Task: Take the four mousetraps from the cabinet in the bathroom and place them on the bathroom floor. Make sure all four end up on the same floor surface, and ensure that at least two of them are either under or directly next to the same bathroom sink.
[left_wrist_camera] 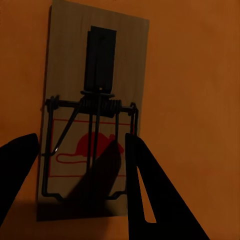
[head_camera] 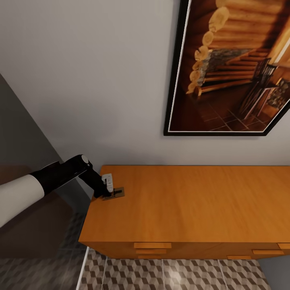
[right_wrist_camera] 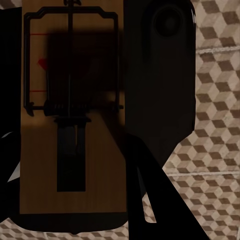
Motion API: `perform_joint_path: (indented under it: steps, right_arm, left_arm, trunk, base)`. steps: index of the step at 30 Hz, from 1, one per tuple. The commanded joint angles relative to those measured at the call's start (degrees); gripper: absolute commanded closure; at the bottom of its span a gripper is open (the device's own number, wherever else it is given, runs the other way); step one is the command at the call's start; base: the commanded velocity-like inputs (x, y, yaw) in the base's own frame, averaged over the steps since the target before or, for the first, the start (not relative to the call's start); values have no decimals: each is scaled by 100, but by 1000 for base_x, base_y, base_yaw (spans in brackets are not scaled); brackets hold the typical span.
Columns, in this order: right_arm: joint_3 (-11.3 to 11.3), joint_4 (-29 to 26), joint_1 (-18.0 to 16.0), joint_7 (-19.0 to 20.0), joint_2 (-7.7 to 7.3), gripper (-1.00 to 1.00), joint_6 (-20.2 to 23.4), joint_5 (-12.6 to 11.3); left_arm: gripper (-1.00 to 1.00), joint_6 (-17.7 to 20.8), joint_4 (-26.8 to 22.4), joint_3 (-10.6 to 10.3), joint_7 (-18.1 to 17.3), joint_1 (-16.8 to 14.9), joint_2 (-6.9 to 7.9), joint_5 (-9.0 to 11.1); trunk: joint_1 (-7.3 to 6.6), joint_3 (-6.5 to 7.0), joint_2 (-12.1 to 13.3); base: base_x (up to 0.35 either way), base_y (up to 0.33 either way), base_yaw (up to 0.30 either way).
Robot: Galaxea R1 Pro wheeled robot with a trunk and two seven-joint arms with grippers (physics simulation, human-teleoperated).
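A mousetrap [head_camera: 117, 193], a small wooden slab with a dark wire spring, lies flat at the back left corner of the orange-brown cabinet [head_camera: 193, 201]. My left gripper [head_camera: 107, 195] is down at its left end. In the left wrist view that mousetrap [left_wrist_camera: 95, 65] rests on the cabinet top [left_wrist_camera: 200, 100], and my left gripper [left_wrist_camera: 82, 150] stands open, its dark fingers [left_wrist_camera: 17, 170] to either side of the trap's near end. My right gripper [right_wrist_camera: 70, 150] is shut on a second mousetrap [right_wrist_camera: 37, 150], held in the air above the cube-patterned bathroom floor [right_wrist_camera: 215, 115].
A dark-framed picture of a log interior [head_camera: 233, 64] hangs on the grey wall above the cabinet. Drawer handles [head_camera: 152, 245] line the cabinet's front edge, with floor tiles [head_camera: 161, 276] below. A dark glass panel [head_camera: 20, 133] stands at the left. A black robot part [right_wrist_camera: 160, 75] looms beside the held trap.
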Motion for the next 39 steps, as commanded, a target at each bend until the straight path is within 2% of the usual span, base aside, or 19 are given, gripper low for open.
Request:
perform_joint_path:
  steps: [1, 12, 17, 26, 33, 39]
  right_arm:
    - [50, 6, -4, 11, 0, 100, -24, -74]
    - [49, 6, -4, 10, 0, 100, -24, -74]
    - [48, 6, -4, 10, 0, 100, -24, -74]
    - [52, 6, -4, 10, -2, 100, -24, -74]
    - [47, 6, -4, 10, -7, 100, -24, -74]
    - [44, 6, -4, 10, -9, 100, -24, -74]
  left_arm:
    - [100, -39, 0, -113, 52, -2, 6, -44]
    - [100, -38, -22, -71, 44, -2, -1, -48]
    - [100, -20, -45, -25, 42, -2, -48, -46]
    - [100, 150, -75, 274, 39, -2, -241, -53]
    - [100, 317, -79, 314, 34, -2, -462, -53]
    - [100, 362, -78, 316, 34, -2, -525, -53]
  trunk:
    - [6, -12, -5]
    - [6, -12, -5]
    - [6, -12, -5]
    - [6, -12, -5]
    - [6, -12, -5]
    - [6, -12, -5]
  base:
    - [0, 0, 0]
    - [0, 0, 0]
    - [0, 0, 0]
    - [0, 0, 0]
    - [0, 0, 0]
    - [0, 0, 0]
